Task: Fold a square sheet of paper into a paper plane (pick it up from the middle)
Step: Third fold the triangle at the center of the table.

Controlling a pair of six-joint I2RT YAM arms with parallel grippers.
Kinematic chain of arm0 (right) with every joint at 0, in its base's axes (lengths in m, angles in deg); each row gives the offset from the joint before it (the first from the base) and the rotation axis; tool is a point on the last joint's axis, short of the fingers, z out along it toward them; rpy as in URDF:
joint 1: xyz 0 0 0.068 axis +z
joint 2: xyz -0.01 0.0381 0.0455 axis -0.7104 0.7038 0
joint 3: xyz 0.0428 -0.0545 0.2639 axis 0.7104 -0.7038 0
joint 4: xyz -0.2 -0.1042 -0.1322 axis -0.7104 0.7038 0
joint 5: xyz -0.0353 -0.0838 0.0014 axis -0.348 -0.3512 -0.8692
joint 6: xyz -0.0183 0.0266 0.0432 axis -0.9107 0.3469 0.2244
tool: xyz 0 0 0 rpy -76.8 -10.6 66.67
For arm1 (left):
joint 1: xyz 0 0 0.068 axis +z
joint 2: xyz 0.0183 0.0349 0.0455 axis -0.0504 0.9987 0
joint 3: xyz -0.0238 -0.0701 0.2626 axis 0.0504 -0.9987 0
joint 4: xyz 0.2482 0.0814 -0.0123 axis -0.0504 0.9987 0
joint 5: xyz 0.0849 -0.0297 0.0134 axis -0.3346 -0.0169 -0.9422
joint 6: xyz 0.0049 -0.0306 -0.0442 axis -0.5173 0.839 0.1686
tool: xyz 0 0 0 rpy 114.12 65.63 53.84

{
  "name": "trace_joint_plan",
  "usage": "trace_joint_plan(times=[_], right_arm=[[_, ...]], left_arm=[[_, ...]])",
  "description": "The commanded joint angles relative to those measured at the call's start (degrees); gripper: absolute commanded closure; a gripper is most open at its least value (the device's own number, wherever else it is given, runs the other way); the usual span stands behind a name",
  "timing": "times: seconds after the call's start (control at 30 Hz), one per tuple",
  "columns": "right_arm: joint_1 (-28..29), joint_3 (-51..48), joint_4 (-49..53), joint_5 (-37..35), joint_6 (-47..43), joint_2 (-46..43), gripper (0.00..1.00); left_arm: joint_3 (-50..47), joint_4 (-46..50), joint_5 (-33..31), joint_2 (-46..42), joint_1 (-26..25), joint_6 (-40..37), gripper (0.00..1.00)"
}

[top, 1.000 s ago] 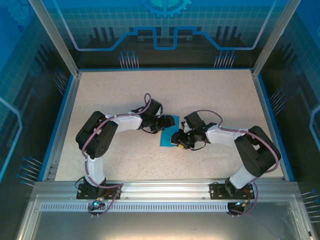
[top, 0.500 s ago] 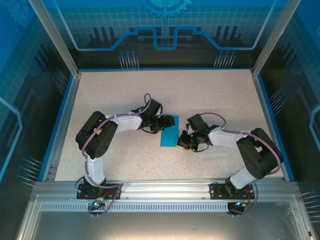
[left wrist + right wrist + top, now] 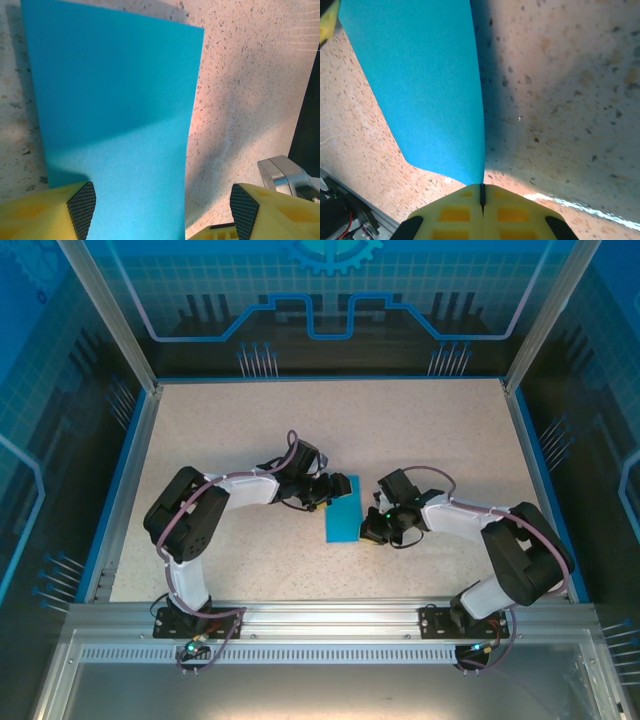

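**Item:** square sheet of paper (image 3: 343, 510). Bright blue and plain, lying near the middle of the speckled table (image 3: 430, 430), between the two arms. From above it shows as an oblong, longer than wide, with its long sides running away from the arm bases. Whether it is doubled over cannot be told. The left wrist view shows a smooth surface and one sharp far corner.

**Item:** left gripper (image 3: 322, 490). Placed at the sheet's far left corner. Its jaws stand wide apart with nothing clamped between them. Of its yellow fingers with black pads (image 3: 82, 207), one sits over the paper and the other over bare table just beside the paper's edge. Whether either finger touches the sheet cannot be told.

**Item:** right gripper (image 3: 372, 530). Placed at the sheet's near right edge. Its jaws are pressed fully together. In the right wrist view the sheet's long edge runs straight into the seam between the two yellow fingertips (image 3: 455, 212), which pinch the paper there. A shadow falls on the table beside that edge
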Motion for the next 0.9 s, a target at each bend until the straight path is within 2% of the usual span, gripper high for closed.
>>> trace_joint_plan(times=[0.0,0.23,0.87], right_arm=[[-0.62,0.34,3.62,1.39,-2.28,-1.38,1.00],[-0.47,0.54,-2.40,2.46,-0.86,-2.06,1.00],[0.96,6.24,-11.26,3.16,0.26,4.09,1.00]], left_arm=[[-0.29,0.00,0.44,-0.36,0.36,-1.19,0.26],[0.24,2.91,-2.12,1.23,0.43,-2.22,0.30],[0.91,3.64,-1.21,1.09,0.26,-2.70,0.32]])
